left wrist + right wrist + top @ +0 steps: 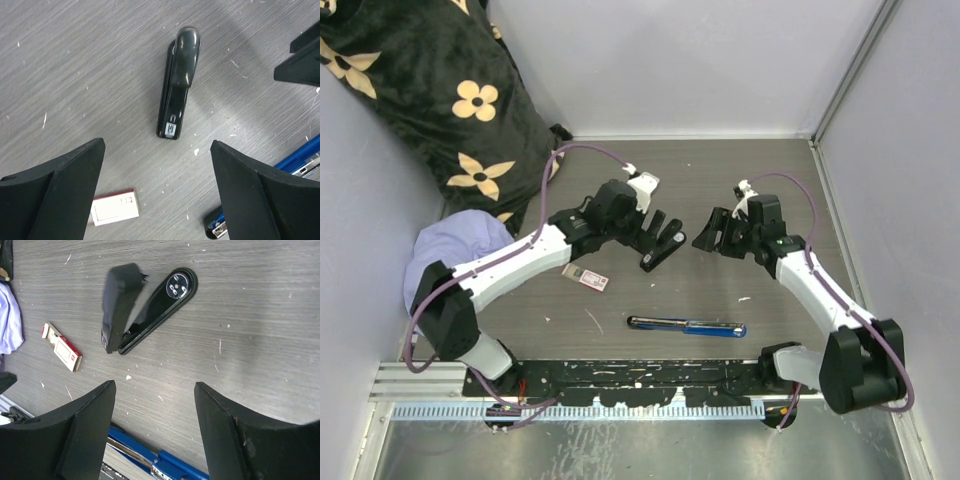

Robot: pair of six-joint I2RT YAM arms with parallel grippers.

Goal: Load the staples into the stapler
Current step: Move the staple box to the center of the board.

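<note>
Top external view shows the black stapler (662,248) lying on the desk (720,180). The staples (587,279), a small white box with a red label, lie flat near it on its left, and a blue stapler (685,326) lies closer to the near edge. Left fingers (65,180) and right fingers (85,425) stand wide apart above the desk, holding nothing.

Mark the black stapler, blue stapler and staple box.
black stapler (178,82), left wrist view, middle of its top cover.
blue stapler (688,325), top external view, mid-body.
staple box (63,348), right wrist view, centre of its label face.
</note>
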